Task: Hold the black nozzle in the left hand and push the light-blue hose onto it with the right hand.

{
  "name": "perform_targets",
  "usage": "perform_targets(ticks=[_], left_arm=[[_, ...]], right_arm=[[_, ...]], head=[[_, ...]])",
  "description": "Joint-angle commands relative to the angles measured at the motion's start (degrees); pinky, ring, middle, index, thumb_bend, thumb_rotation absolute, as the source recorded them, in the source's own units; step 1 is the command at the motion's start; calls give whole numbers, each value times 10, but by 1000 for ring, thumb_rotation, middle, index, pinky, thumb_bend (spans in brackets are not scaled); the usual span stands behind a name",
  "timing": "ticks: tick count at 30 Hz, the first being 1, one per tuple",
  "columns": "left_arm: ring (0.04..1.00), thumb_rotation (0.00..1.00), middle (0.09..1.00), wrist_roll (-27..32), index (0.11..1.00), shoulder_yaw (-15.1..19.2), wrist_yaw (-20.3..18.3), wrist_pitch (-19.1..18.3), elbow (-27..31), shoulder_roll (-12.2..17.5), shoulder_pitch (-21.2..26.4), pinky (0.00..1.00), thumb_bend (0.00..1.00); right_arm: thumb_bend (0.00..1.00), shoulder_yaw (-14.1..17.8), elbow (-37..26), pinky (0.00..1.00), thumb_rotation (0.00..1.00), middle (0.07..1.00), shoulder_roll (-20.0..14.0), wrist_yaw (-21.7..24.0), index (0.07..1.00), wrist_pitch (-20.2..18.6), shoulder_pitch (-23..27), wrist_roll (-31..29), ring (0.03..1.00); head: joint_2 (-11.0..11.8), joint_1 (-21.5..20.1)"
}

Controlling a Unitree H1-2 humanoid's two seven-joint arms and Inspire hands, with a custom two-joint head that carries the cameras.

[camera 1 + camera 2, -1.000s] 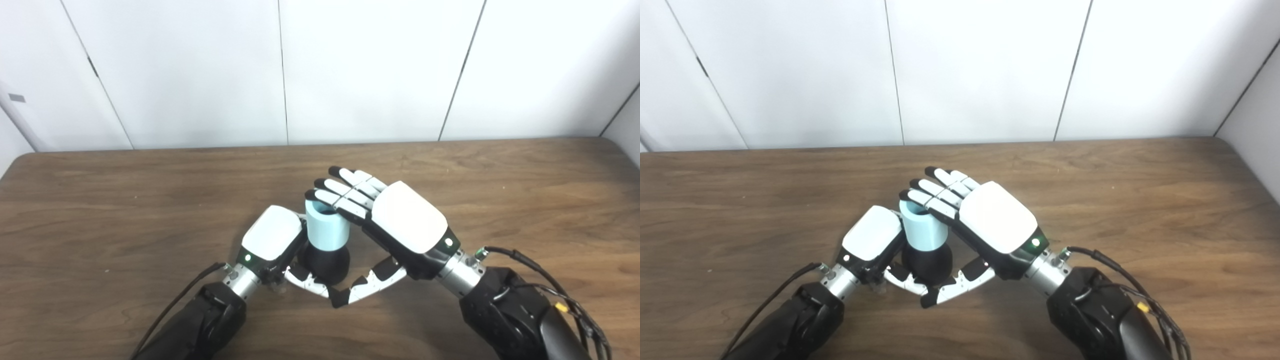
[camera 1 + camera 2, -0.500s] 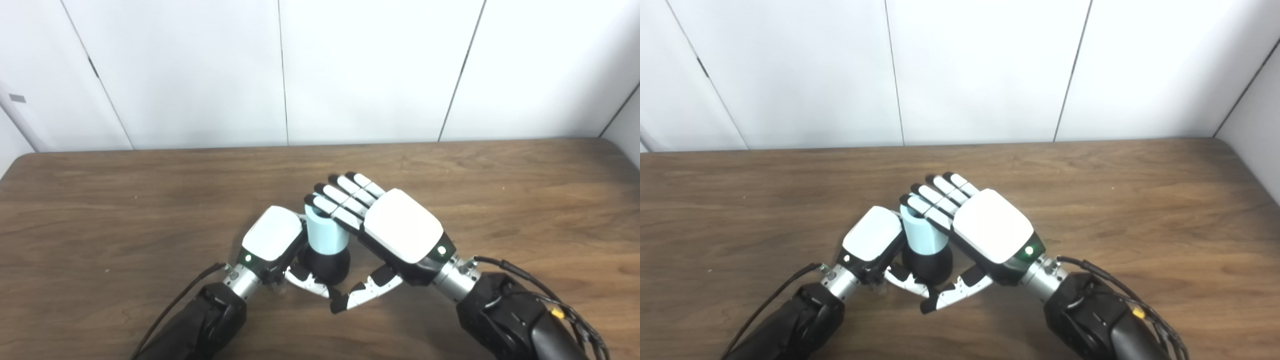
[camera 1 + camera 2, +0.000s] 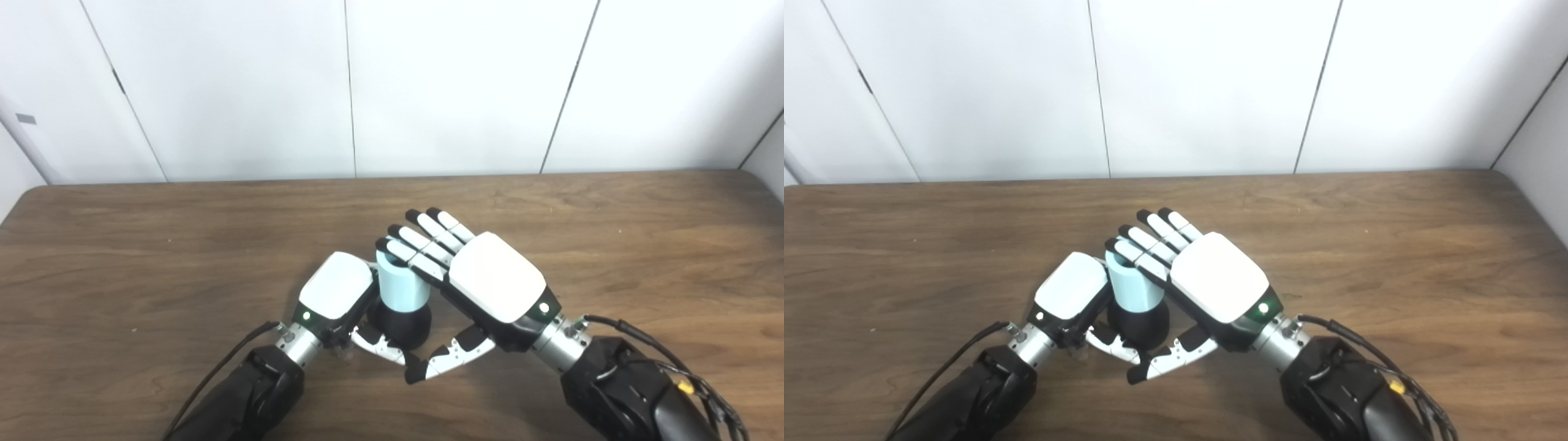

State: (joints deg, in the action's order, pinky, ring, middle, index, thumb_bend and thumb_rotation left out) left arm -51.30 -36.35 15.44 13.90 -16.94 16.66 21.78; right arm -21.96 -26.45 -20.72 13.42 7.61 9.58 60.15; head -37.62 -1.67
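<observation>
- While the black nozzle (image 3: 401,324) stands upright on the wooden table (image 3: 122,257), the left hand (image 3: 335,295) wraps it from nine o'clock, fingers hidden behind, thumb curling under its front.
- Seated over the nozzle's top is the light-blue hose (image 3: 402,283), open end up.
- At three o'clock of the hose, the right hand (image 3: 490,285) holds nothing: its fingers (image 3: 422,242) are straight and spread, the nearest lying across the hose's rim, thumb pointing below toward the nozzle's base.
</observation>
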Motion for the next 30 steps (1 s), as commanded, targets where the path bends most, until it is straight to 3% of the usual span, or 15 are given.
perform_targets(ticks=[1, 9, 14, 17, 23, 30], left_arm=[[475, 0, 461, -5, 503, -41, -59, 8, -34, -6, -70, 579, 504], [471, 0, 461, -6, 505, -42, -56, 10, -37, -6, -69, 576, 504], [472, 0, 457, -10, 508, -42, -47, 12, -40, -6, -69, 567, 504], [470, 0, 460, -10, 506, -42, -48, 11, -40, -6, -69, 568, 504], [474, 0, 453, -7, 509, -42, -57, 9, -38, -7, -68, 572, 503], [466, 0, 456, -11, 510, -42, -43, 15, -44, -8, -67, 561, 504]], right_arm=[[801, -25, 29, 961, 932, 928, -27, 92, 886, -3, -44, 11, 987], [795, -30, 22, 962, 946, 943, -30, 93, 907, -6, -55, 4, 992], [748, -16, 26, 905, 868, 936, -13, 28, 902, 0, -73, -12, 965], [721, -7, 19, 966, 829, 966, 0, 4, 934, -4, -74, -19, 989], [703, 6, 5, 983, 834, 1000, 21, -3, 996, -7, -65, -16, 1000], [704, 15, 8, 989, 843, 1000, 39, 2, 1000, -16, -46, -18, 1000]], head=[[-1, 0], [0, -1], [1, -2], [1, -3], [3, -3], [4, -3]])
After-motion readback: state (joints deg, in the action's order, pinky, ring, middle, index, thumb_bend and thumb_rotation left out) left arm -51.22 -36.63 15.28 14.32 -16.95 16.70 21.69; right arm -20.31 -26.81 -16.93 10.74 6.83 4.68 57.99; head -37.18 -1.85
